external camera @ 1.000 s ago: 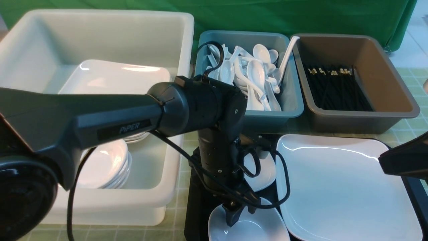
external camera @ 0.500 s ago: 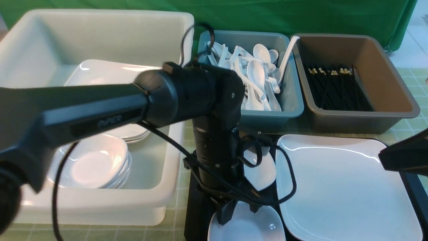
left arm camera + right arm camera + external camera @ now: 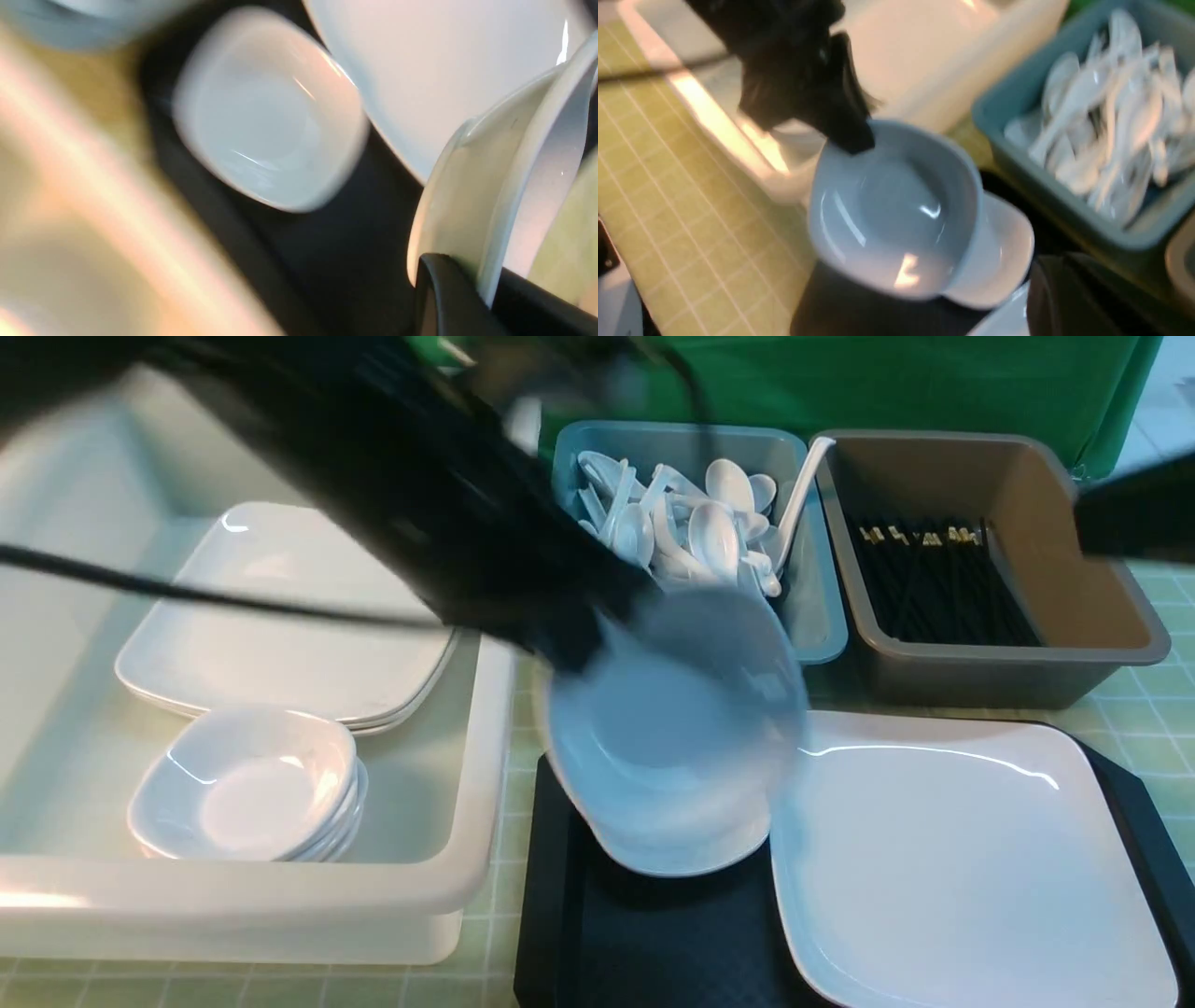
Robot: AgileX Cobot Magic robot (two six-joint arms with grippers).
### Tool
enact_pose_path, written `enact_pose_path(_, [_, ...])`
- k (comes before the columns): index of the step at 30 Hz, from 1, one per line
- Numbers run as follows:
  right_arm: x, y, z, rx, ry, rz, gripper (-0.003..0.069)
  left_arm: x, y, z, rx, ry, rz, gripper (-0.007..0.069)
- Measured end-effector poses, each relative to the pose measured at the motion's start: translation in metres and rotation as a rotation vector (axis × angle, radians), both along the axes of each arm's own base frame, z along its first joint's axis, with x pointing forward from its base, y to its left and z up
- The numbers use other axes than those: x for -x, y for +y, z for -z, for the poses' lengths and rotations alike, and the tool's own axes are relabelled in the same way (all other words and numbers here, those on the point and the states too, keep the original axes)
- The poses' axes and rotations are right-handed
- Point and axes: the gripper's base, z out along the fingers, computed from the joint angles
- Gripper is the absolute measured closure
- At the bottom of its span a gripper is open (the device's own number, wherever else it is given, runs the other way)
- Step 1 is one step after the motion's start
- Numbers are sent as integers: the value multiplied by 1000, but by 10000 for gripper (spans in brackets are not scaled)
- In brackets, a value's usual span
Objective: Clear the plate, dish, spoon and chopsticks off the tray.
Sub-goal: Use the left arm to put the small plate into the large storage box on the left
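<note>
My left gripper is shut on the rim of a small deep white dish and holds it tilted in the air above the black tray. The left wrist view shows its jaws clamped on that rim. A second small dish sits on the tray under it. The large white square plate lies on the tray's right side. No spoon or chopsticks show on the tray. My right arm hangs high at the right; its gripper is a dark blur.
A white tub on the left holds square plates and a stack of small dishes. A blue-grey bin at the back holds several white spoons. A brown tub holds black chopsticks.
My left gripper has risen from the tray's front with the small dish and swung back and up, blurred by motion. My right arm has also risen, from the tray's right edge.
</note>
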Motion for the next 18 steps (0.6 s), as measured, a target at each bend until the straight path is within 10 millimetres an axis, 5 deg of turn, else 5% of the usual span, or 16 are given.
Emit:
enact_pose_path(1, [-6, 12, -8, -5, -18, -61, 662, -9, 45, -15, 45, -32, -150, 614])
enact_pose_path(2, [-7, 14, -9, -4, -19, -68, 662, -10, 50, -17, 48, -35, -165, 614])
enact_pose_path(4, [-15, 34, -12, -1, -17, -148, 662, -16, 92, -20, 80, -37, -315, 614])
enact_pose_path(9, [-33, 96, -4, 81, 3, -301, 661, -20, 176, 23, 145, 74, -619, 614])
enact_pose_path(14, [-40, 146, 15, 158, 33, -392, 660, -9, 215, 76, 158, 177, -782, 614])
enact_pose_path(18, [-44, 174, 34, 187, 69, -438, 660, -3, 225, 103, 134, 182, -823, 614])
